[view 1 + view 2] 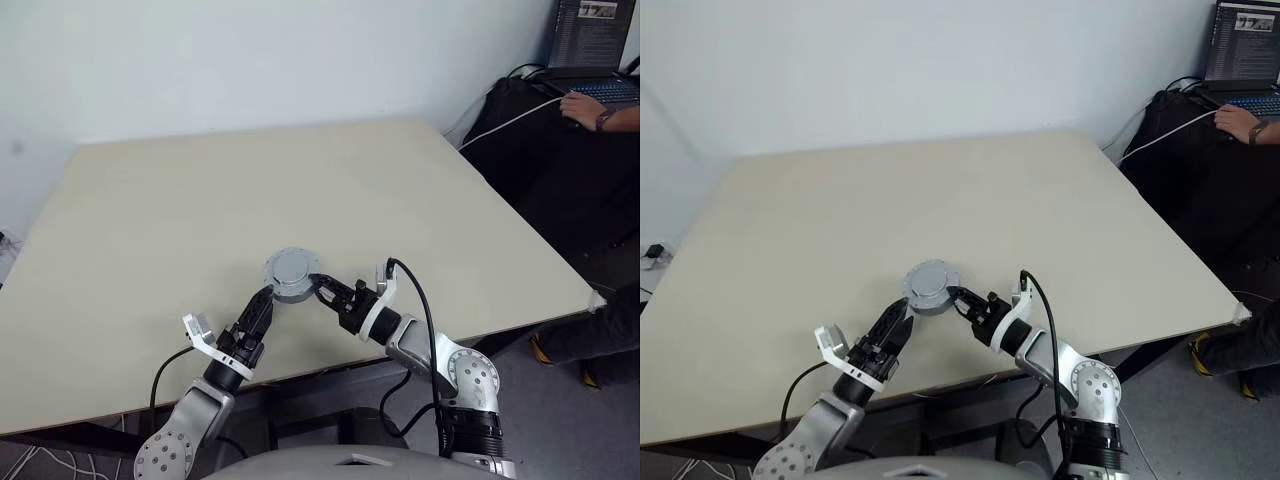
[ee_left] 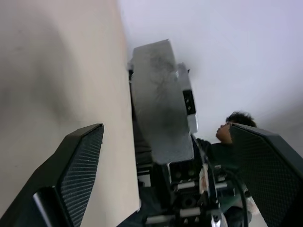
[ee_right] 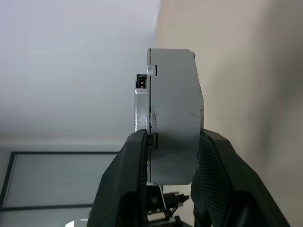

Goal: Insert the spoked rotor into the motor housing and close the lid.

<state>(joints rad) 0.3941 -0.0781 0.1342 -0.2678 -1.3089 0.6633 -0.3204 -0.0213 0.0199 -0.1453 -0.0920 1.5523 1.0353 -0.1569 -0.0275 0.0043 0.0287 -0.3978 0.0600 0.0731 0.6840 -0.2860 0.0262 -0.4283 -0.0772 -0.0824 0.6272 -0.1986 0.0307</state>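
Note:
A round grey metal unit hangs just above the beige table [image 1: 200,200] near its front edge. Its top face is the lid [image 1: 292,268], sitting closed on the thick grey body of the motor housing [image 3: 175,118]. The spoked rotor is hidden. My right gripper [image 1: 320,286] is shut on the unit's rim from the right, one finger [image 3: 135,165] on each flat side. My left gripper [image 1: 265,298] stands open just left of the unit, its two fingers [image 2: 80,156] spread wide on either side without touching it.
At the far right, beyond the table, a person's hand [image 1: 590,108] rests at a laptop [image 1: 598,30] on a dark surface. A white cable [image 1: 505,122] runs down toward the table's far corner. The table's front edge [image 1: 330,365] lies just under my wrists.

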